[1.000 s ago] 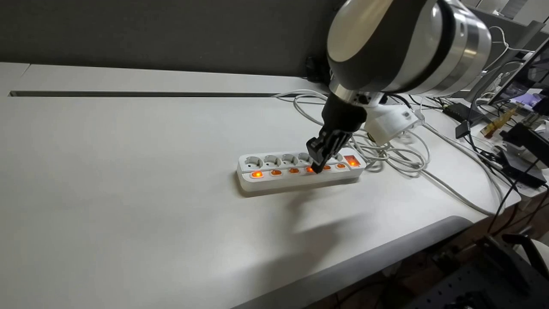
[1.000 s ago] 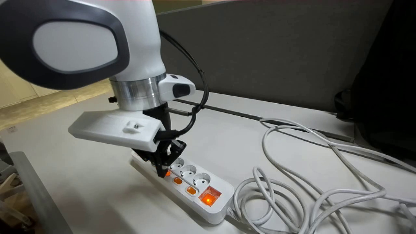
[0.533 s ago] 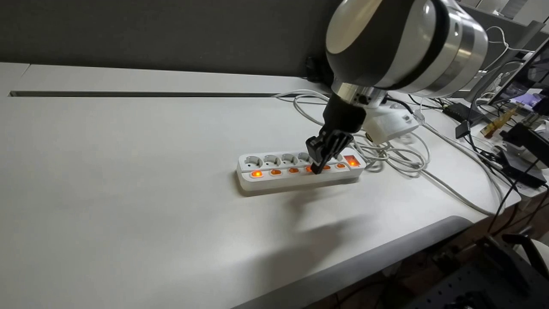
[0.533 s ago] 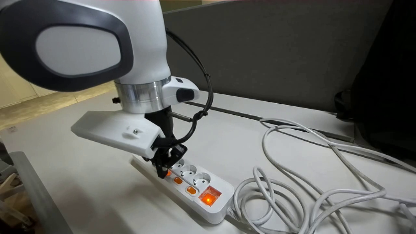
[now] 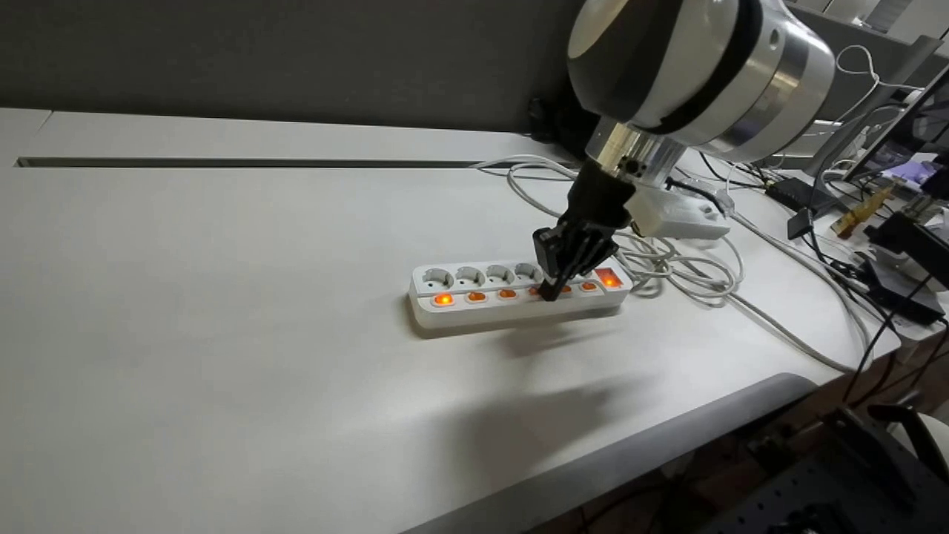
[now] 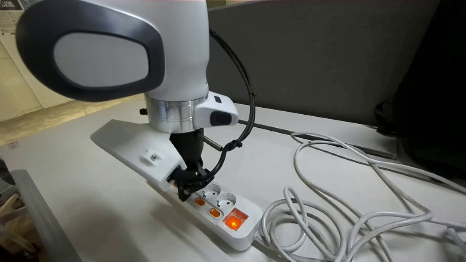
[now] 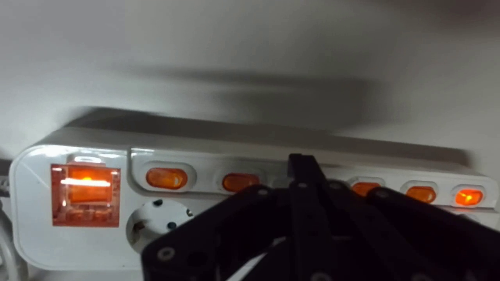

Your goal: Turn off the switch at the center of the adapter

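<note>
Pressing the mid-row switch [image 5: 533,291] looks the step. Jaws of the gripper [image 7: 304,160] closed, tips by that switch; contact unclear. The adapter [image 5: 515,308] sits between back and grey-trimmed edges of the worktop [image 5: 222,334]. Push squarely on its raised end, then lift straight off. Label [image 6: 13,145] near a worktop corner, wall sign [image 6: 10,5]: illegible.

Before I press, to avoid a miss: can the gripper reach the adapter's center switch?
Probably yes: the gripper, shut, is right by the center switch, and no obstacle shows between; contact is unclear.
</note>
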Tool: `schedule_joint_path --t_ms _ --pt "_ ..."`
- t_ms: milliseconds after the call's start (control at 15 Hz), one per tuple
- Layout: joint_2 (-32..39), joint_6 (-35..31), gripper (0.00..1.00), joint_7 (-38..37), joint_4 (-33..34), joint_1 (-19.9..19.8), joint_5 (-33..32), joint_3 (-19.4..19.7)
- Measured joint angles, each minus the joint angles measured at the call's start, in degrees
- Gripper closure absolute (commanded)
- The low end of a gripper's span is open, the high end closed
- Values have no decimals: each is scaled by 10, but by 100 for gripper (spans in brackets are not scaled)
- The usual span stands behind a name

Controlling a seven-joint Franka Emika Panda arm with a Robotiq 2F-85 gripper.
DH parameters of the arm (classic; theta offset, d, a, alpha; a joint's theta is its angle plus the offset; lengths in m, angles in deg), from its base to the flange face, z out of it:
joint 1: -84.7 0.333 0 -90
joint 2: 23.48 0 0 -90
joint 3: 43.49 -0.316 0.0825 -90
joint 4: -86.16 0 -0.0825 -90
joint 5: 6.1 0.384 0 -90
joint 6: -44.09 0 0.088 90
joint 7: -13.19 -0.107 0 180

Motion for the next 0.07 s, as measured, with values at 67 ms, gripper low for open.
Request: schedule_joint_path --t_ms 67 --pt "3 11 100 0 6 -4 11 0"
